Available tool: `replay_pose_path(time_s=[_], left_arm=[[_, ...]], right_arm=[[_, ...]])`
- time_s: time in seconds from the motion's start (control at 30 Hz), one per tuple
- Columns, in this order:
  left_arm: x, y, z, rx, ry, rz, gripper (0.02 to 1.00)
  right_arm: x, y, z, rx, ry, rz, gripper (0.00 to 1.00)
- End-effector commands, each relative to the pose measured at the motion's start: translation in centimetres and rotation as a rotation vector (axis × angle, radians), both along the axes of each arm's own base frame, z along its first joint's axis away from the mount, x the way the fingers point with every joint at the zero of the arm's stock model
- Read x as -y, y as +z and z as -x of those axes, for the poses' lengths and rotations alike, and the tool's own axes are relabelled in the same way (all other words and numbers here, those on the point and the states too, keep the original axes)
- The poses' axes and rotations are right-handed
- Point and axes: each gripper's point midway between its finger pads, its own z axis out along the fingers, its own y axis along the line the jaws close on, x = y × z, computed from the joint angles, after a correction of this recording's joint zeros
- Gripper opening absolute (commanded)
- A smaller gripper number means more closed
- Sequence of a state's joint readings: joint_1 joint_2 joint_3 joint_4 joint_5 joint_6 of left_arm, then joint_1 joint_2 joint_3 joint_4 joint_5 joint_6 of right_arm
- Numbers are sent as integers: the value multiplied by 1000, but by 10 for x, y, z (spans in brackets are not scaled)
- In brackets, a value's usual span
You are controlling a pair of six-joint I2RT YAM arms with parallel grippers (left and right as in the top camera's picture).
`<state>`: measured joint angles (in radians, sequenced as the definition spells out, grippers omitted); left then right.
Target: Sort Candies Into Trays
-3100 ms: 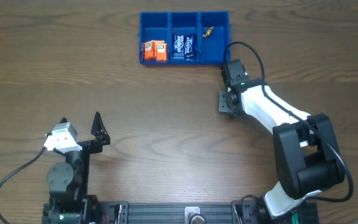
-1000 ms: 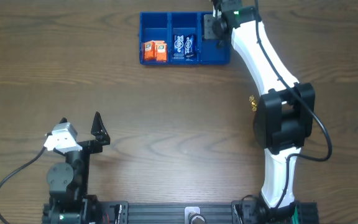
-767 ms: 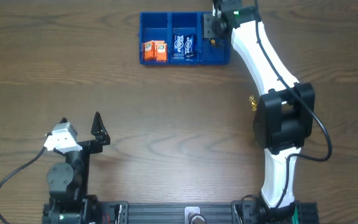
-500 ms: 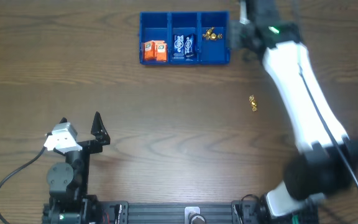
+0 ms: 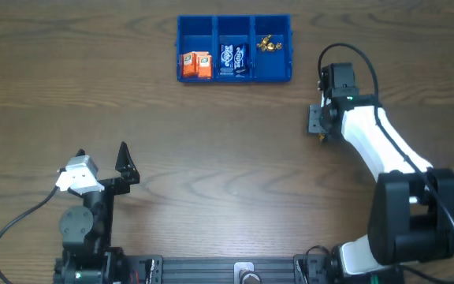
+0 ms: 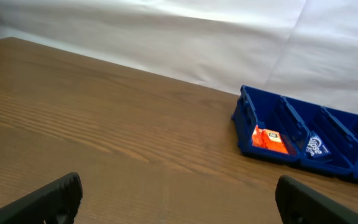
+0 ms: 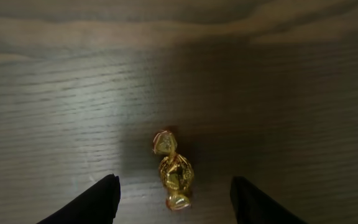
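— Right tool point(image 5: 319, 126)?
— Spread wide over a gold-wrapped candy point(image 7: 174, 171) that lies on the desk point(image 7: 291, 93) between its fingers, touching neither.
— And the blue tray point(image 5: 235, 17)?
— Well apart, with gold candies point(image 5: 269, 44) in its right compartment. Left tool point(image 5: 101, 167) gapes wide too.

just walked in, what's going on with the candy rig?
The right tool hangs open over a loose gold candy on the table, straddling it, not gripping yet. The blue tray holds orange candies, blue candies and gold candies, one kind per compartment. The left tool sits open near its base.
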<state>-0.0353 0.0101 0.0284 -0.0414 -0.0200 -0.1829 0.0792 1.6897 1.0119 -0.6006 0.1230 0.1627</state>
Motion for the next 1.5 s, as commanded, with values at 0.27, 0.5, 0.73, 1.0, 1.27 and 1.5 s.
replay_pose_path(time_s=[0.27,0.5,0.73,1.0,1.27,1.5], left_arm=[[-2,-19,1,-52,8,-6,998],[-2,-19,1,-52,8,-6,998],[-2,-19,1,-52,8,-6,998],[-2,-19,1,-52,8,-6,998],[-2,-19,1,-52,8,-6,998],[-2,-19,1,-52,8,-6,998]], right_arm=[[9,-33,7,-91,-13,-4,551],[6,-39,11,-109,-9,-18,511],[6,-40,12,-112,-12,-21,343],[4,-40,11,-111,-14,-30,218],[-5,-21,7,-61,10,-52,139],[-51,135,-18,320,102,-129,134]])
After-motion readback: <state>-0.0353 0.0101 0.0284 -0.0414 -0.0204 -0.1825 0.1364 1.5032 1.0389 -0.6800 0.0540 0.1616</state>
